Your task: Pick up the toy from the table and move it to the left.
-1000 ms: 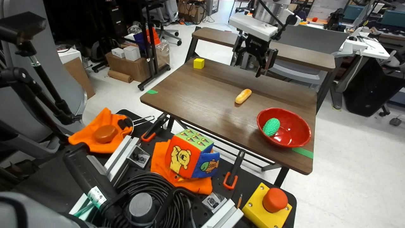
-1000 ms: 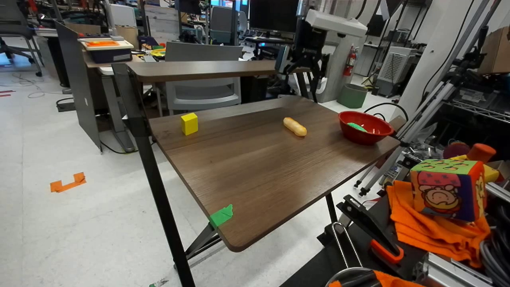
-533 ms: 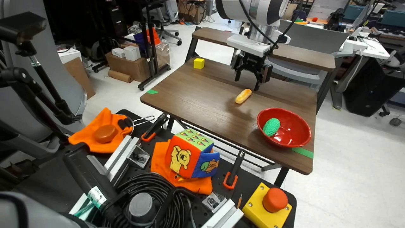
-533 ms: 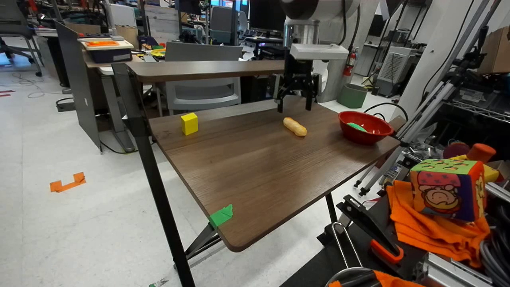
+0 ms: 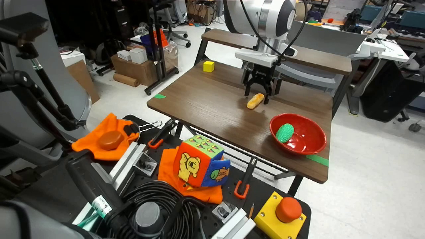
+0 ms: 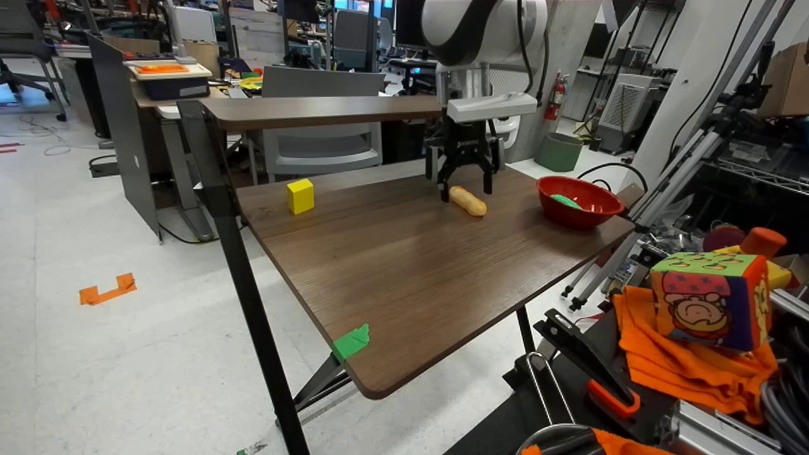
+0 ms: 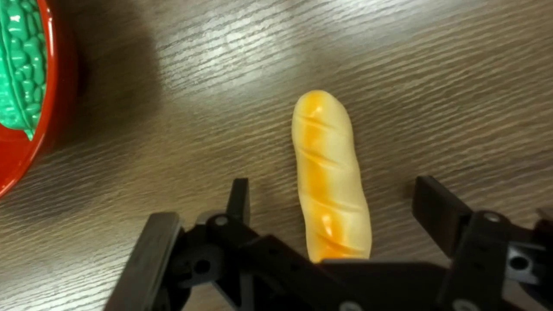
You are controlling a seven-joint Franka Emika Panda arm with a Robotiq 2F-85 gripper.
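Observation:
The toy is a small yellow-and-orange bread loaf [image 5: 255,101] lying on the brown table [image 5: 206,99]. It also shows in an exterior view [image 6: 469,203] and in the wrist view [image 7: 326,172], where its near end is hidden behind the gripper body. My gripper [image 7: 332,188] is open, with one finger on each side of the loaf and a gap to it on both sides. In both exterior views the gripper [image 5: 256,96] [image 6: 466,192] hangs pointing down, low over the loaf. Whether the fingertips touch the table I cannot tell.
A red bowl [image 5: 313,132] with a green bumpy toy [image 5: 285,133] inside stands at one end of the table. A yellow block [image 5: 208,66] stands at the opposite end. A raised shelf [image 6: 328,109] runs along the back edge. Green tape [image 6: 351,342] marks a corner.
My gripper has come down from above the back of the table to around the loaf, and has straightened from a tilt to pointing down. The loaf, bowl and block have not moved.

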